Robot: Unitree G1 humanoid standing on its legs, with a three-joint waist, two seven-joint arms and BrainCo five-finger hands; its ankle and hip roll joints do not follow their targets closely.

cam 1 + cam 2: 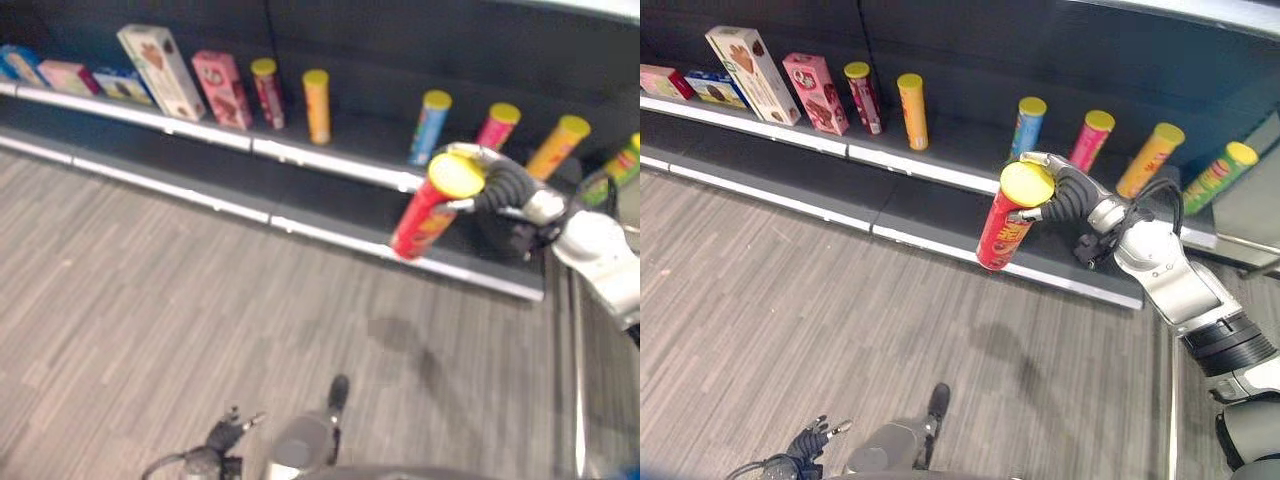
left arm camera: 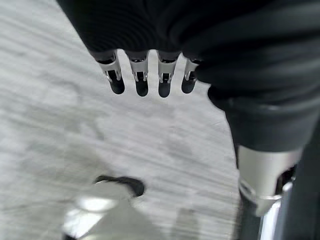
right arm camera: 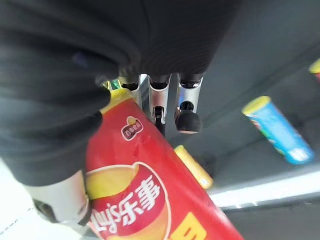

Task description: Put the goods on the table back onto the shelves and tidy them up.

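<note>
Red can in my right hand, carried toward the shelf.

My right hand [image 1: 1065, 195] has its fingers curled round the top of the red chip can [image 1: 1007, 222], just under its yellow lid, so the can hangs tilted, in the air in front of the lower shelf [image 1: 940, 215]. I judge the high grip leaves the base free to set down. Behind it, the blue can [image 1: 1026, 127] and pink can [image 1: 1089, 140] stand apart, with a gap between. My left hand [image 2: 150, 75] hangs idle over the floor, fingers straight, holding nothing.

Shop: stocked shelves [image 1: 940, 170] of snacks
</note>
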